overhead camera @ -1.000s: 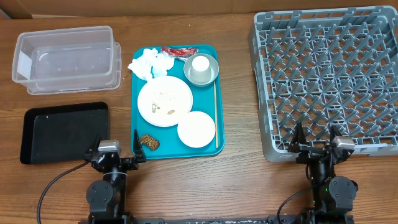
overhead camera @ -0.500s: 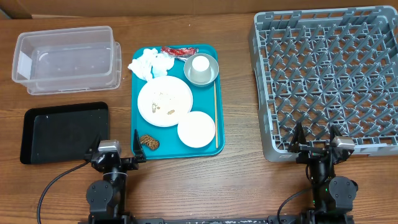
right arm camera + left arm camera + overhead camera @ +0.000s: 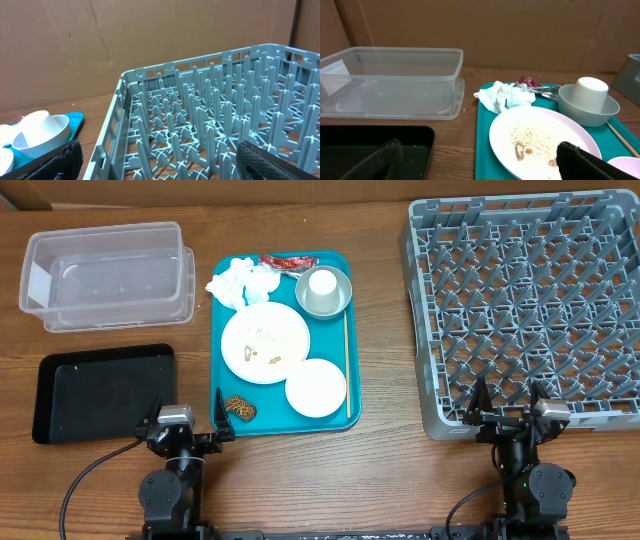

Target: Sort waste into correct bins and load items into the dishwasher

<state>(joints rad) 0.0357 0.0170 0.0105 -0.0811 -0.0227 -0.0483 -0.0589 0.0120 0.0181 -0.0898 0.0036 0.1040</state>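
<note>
Overhead, nothing has moved in the last second. At 10 o'clock the clear tub [image 3: 100,280] sits bare, with the black tray [image 3: 100,390] at 8. My left gripper [image 3: 186,418] idles at 7, jaws apart and empty. The napkins [image 3: 240,280] and plate [image 3: 265,342] lie untouched on the teal tray [image 3: 328,330]. My right gripper [image 3: 507,402], jaws also apart, waits at 5 by the dish rack [image 3: 530,310]. Sorting hasn't started.

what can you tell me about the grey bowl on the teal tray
The grey bowl is round, smooth and matte, plastic or ceramic by its look. It stands upright in the far right corner of the teal tray. A small white cup sits inside it. The red wrapper lies close by its far left rim, and the thin wooden stick begins just by its near edge.
</note>
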